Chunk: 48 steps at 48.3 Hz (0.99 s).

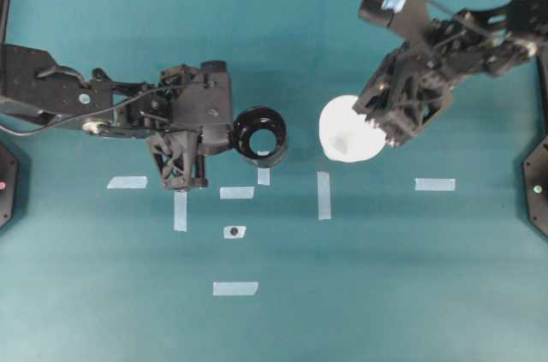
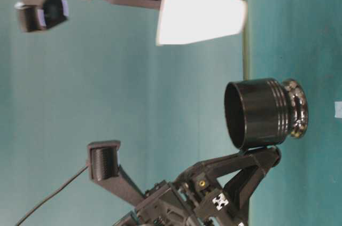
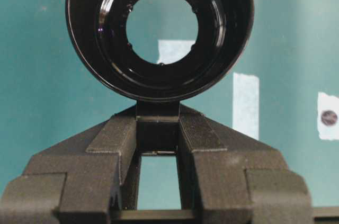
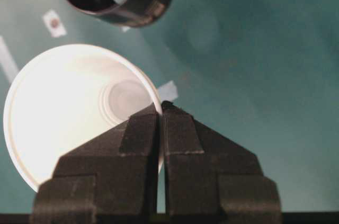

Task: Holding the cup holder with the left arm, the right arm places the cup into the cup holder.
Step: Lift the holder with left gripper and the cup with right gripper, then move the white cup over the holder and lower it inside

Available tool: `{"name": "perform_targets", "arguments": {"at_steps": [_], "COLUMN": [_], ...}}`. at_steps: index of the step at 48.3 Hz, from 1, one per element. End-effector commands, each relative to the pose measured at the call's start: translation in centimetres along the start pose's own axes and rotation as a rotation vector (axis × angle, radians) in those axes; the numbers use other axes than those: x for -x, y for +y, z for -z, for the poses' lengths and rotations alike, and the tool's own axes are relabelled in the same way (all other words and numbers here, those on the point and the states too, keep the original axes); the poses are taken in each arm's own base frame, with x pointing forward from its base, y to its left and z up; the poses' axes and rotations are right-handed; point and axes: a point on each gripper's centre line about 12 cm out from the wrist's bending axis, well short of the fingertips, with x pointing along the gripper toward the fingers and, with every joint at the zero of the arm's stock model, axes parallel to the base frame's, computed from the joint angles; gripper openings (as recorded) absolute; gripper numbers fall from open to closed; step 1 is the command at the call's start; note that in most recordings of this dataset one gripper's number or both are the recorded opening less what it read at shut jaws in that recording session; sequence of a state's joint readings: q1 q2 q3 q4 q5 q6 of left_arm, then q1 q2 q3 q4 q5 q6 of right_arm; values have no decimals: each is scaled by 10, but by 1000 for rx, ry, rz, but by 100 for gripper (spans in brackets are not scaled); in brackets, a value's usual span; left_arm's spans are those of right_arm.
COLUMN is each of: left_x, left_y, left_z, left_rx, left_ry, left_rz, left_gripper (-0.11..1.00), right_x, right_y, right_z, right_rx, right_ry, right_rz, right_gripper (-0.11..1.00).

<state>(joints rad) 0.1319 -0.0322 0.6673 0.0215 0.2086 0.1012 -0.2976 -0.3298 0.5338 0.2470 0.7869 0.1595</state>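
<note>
The glossy black cup holder is upright left of centre, mouth up. My left gripper is shut on its stubby side handle, with one finger on each side. In the left wrist view the holder's ring fills the top, and tape shows through its open bottom. The white cup hangs apart to the right of the holder, wide rim up. My right gripper is shut on its rim wall, one finger inside and one outside. At table level the cup and the holder sit side by side with a gap between them.
Several pale tape strips lie on the teal table, among them one right of centre and one with a black dot. The arm bases stand at the left edge and the right edge.
</note>
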Motion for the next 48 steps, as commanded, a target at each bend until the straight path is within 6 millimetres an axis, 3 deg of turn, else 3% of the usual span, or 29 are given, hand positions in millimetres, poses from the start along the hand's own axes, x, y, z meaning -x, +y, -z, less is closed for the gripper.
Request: {"name": "perform_targets", "arguments": {"at_steps": [1,22,48], "left_x": [2,-10,-13], "left_y": [-3,-10,-9], "left_z": [-14,-28,-40], "left_rx": [-13,-25,-29], "left_ry": [-32,-32,-35], "left_rz": [4,18,17], "left_gripper": [21,21,21], "right_x": [26,59,19], "right_y": [7,22,24], "right_z": [-13,-37,-47], "right_rx": [-5,9,8], "right_ry": [-34,-68,-58], "right_rz": [-17,-36,-33], "right_gripper": [3,3,3]}}
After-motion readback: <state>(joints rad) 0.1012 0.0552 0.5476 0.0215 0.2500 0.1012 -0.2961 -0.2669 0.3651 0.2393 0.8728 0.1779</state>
